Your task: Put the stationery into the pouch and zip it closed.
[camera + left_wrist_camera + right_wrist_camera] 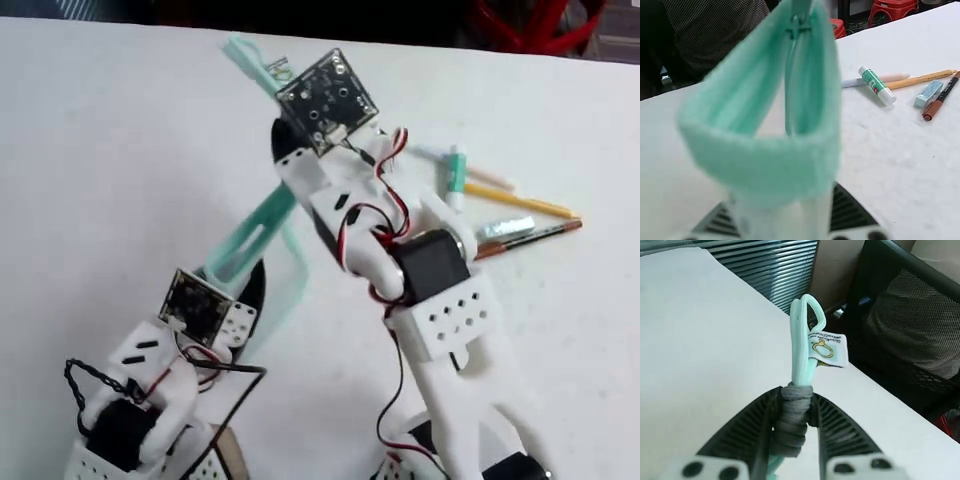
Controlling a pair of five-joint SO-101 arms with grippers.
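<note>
Pouch [246, 236], mint green, is held up off the table [120, 150], stretched between both arms with its mouth gaping toward the left wrist view. Right gripper [795, 390] is clamped tight on the pouch's far end, below the loop and label [829, 351]. Left gripper [785, 212] seems pinched on the near rim, though fabric covers the fingertips. Risk: both pincers are busy, so fetching stationery means one lets go, and the soft mouth could collapse or the pouch could slip sideways. Over-pulling could also flatten the opening. Count: one pouch, and five stationery pieces in a loose cluster on the table well apart from it: one glue stick [877, 86], one cream pen [890, 78], one yellow pencil [925, 77], one eraser [929, 93], one brown pen [940, 97].
</note>
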